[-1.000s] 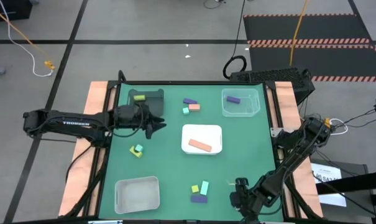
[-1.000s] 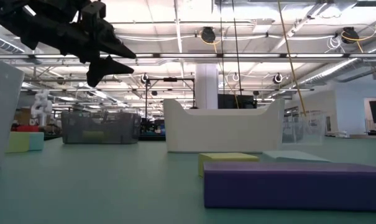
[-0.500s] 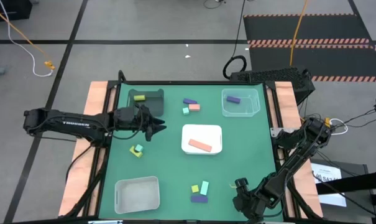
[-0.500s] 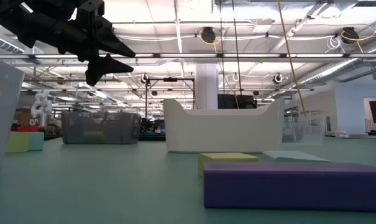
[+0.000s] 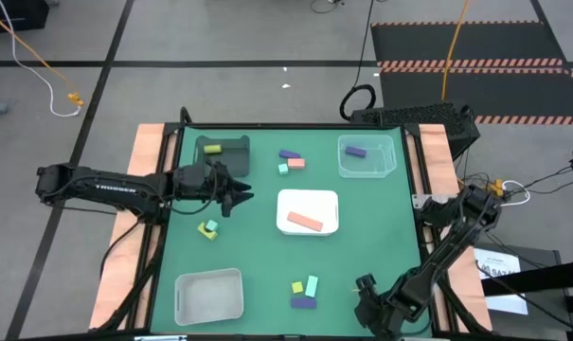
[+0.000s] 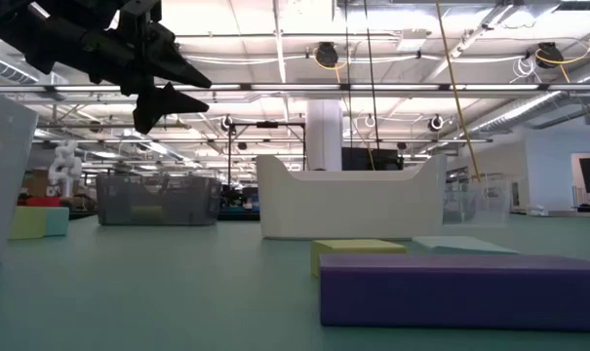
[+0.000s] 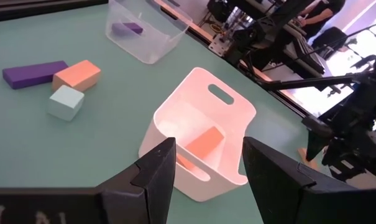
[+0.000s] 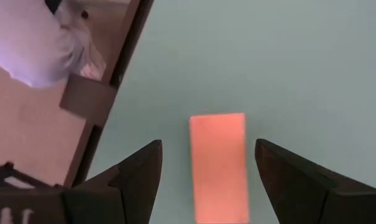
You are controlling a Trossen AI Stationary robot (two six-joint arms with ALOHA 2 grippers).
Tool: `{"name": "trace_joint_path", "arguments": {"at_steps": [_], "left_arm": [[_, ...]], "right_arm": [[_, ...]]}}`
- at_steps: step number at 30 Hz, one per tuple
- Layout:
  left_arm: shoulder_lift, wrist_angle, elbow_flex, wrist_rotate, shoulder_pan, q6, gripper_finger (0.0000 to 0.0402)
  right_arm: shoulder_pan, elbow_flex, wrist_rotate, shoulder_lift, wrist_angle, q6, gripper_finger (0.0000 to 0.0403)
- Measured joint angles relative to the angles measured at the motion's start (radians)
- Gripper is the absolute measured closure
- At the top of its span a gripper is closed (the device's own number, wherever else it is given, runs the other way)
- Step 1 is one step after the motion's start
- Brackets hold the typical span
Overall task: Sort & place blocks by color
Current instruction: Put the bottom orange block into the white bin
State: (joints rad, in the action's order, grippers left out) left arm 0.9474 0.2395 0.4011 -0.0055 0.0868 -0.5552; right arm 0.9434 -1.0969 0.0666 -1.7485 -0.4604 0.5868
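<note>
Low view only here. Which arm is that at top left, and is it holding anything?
Observer: That is the left gripper. Its jaws are open and empty, and it hangs above the mat between the dark grey tray and the white tray.
Operator: Anything in the white tray? I only see its wall.
Observer: One salmon-pink bar, lying flat.
Operator: Where is the right arm?
Observer: The right gripper is at the table's near right edge. Its jaws are open on either side of a salmon-pink block lying on the mat, with a gap on both sides.
</note>
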Motion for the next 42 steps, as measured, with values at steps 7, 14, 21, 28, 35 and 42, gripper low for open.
{"name": "trace_joint_path", "arguments": {"at_steps": [7,14,21,28,35,42], "left_arm": [[0.000,-0.001,0.000,-0.002,0.000,-0.001,0.0213],[0.000,-0.003,0.000,-0.002,0.000,-0.001,0.0213],[0.000,-0.003,0.000,-0.002,0.000,-0.007,0.0213],[0.000,0.010,0.000,-0.002,0.000,0.036,0.0213],[0.000,0.141,0.000,-0.002,0.001,0.186,0.0213],[0.000,0.318,0.001,-0.002,0.018,0.288,0.0213]], "right_arm": [[0.002,-0.001,-0.013,-0.045,0.000,0.000,0.0154],[0.002,-0.002,0.018,-0.047,-0.019,0.003,0.0218],[-0.006,-0.002,0.013,-0.046,-0.021,0.048,0.0294],[-0.047,0.003,0.049,0.018,-0.031,0.085,0.0294],[-0.130,0.003,0.357,0.186,-0.057,-0.015,0.0294],[-0.280,0.002,0.716,0.381,-0.067,-0.226,0.0294]]}}
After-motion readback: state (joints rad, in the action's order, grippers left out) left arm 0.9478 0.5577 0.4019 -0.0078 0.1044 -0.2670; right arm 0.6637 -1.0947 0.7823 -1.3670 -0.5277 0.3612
